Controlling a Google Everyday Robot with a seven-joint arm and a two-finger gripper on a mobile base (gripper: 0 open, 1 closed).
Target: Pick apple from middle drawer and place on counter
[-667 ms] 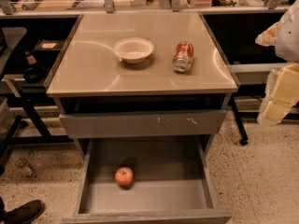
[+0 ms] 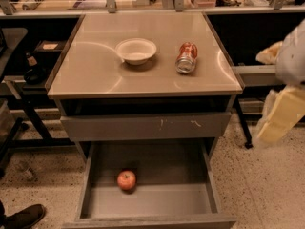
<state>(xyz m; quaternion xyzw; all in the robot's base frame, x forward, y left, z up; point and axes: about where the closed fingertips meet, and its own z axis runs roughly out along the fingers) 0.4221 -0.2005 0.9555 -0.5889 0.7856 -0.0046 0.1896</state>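
Camera view, apple [image 2: 126,180] in drawer [image 2: 157,200], bowl [image 2: 136,50], can [image 2: 186,57] on counter [image 2: 95,75], hand [image 2: 283,116] right, state unclear

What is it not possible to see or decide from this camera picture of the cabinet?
- Hand, camera view: at the right edge, to the right of the counter, cut off by the frame; its pose is unclear.
- Middle drawer: its rear floor is hidden under the grey drawer front above.
- Space under the counter: too dark to see inside.
- Soda can: its label is too small to read.
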